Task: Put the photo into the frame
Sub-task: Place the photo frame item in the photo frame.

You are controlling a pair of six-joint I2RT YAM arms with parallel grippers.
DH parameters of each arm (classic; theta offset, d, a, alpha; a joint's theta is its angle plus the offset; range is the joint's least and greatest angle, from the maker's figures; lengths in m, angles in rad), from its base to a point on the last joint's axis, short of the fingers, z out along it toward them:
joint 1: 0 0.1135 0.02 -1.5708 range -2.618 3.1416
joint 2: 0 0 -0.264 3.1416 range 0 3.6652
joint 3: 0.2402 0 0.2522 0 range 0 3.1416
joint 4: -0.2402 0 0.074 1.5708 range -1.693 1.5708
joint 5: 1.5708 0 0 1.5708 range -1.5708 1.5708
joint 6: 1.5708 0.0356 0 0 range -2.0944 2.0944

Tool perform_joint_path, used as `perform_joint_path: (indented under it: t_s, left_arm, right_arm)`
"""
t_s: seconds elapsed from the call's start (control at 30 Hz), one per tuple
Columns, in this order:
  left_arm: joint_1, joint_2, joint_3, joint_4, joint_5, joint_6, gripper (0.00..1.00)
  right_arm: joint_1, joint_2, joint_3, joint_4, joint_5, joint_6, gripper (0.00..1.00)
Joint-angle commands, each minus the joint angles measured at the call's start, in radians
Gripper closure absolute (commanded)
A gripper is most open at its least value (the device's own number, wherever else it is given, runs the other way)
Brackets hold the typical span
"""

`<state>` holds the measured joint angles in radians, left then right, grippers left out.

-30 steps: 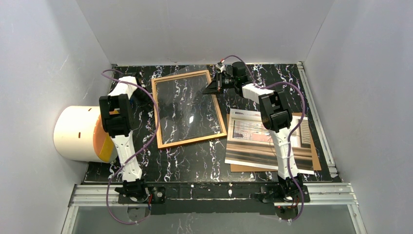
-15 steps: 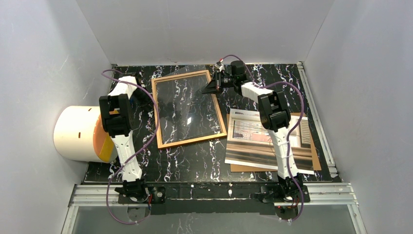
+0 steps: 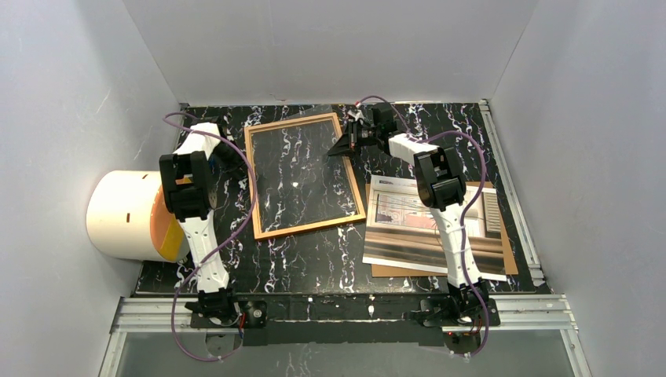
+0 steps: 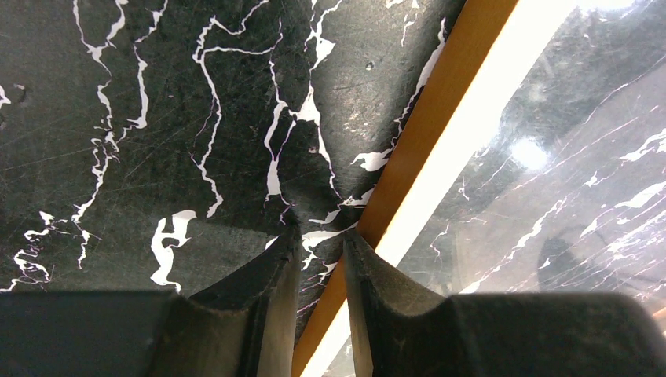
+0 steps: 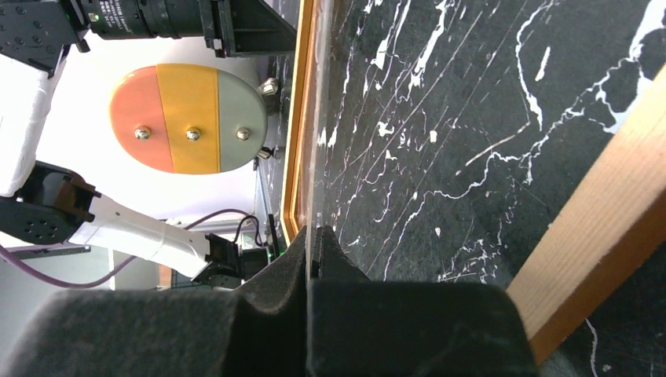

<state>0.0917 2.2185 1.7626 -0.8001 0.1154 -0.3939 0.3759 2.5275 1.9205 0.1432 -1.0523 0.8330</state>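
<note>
White roll (image 3: 129, 214) sits at the far left, not part of the task. My left gripper (image 4: 318, 236) is low over the table (image 4: 157, 118) at the outer left rail of the frame (image 3: 310, 225). Its jaws are nearly together with a thin slit, and I cannot tell whether they pinch anything. The frame lies flat at centre-left. My right gripper (image 5: 312, 232) is at its far right corner, clamped tight on the edge of the glass pane (image 5: 316, 157), which looks held just above the far rail. The photo (image 3: 408, 228) lies picture-side up on the backing board (image 3: 512, 259) at the right, well apart from both grippers. I judge this as frame prep, with insertion not yet started. Next I need the pane settled or cleared. Then one gripper goes to the photo and needs an edge pinch, since flat paper is hard to lift.
</note>
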Motion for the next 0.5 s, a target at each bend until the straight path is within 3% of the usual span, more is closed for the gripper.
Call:
perform_joint_path:
  t_s: [0.0,0.47]
  left_arm:
    - [-0.008,0.033,0.015,-0.008,0.056,0.0,0.74]
    - [-0.007,0.041,0.022,-0.001,0.075,-0.003,0.74]
  right_arm:
    - [0.006,0.013,0.046,-0.066,-0.02,-0.03,0.99]
    - [-0.003,0.037,0.079,-0.155,-0.083,-0.016,0.99]
